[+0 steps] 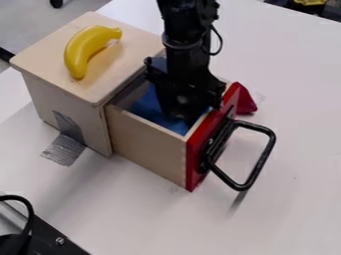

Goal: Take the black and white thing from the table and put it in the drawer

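Drawer (150,147): pale wood, red front (194,167), black handle (260,162).

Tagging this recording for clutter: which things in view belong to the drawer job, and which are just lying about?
Part of the job:
- open drawer with its red front
- wooden box that houses it
- gripper, down at the drawer's opening

Just lying about:
- banana on the box
- red object beside the drawer front
- blue material inside the drawer

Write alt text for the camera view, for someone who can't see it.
A black gripper is down inside the open red-fronted drawer of a wooden box, over blue cloth. A yellow banana lies on the box's top; a red object sits beside the drawer.
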`<state>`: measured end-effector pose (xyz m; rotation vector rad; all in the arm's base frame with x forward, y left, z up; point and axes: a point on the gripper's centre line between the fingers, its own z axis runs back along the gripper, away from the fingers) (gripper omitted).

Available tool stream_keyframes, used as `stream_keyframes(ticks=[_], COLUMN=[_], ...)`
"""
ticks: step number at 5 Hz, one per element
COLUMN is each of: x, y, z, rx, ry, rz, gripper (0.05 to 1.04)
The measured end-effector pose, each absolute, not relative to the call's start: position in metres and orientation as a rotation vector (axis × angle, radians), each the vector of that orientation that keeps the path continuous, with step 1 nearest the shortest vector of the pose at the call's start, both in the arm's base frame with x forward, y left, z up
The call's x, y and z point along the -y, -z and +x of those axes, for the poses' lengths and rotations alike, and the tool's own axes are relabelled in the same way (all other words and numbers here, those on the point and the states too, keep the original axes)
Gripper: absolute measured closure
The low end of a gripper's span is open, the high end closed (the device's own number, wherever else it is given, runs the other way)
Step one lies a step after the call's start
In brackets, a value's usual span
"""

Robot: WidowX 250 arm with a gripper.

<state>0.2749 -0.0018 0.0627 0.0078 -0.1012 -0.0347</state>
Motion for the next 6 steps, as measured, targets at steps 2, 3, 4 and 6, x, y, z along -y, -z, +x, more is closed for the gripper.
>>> stream_keyframes(ticks=[2, 3, 4, 6], x=[0.005, 0.011, 0.017, 0.02], y=[-0.081, -0.106, -0.146, -0.162], z=[0.272, 0.275, 0.275, 0.267], rx=[0.125, 0.162, 0.205, 0.155], ry=[0.046, 0.064, 0.076, 0.06], rz=[0.028, 0.029, 0.032, 0.036], gripper=[0.083, 0.083, 0.083, 0.083])
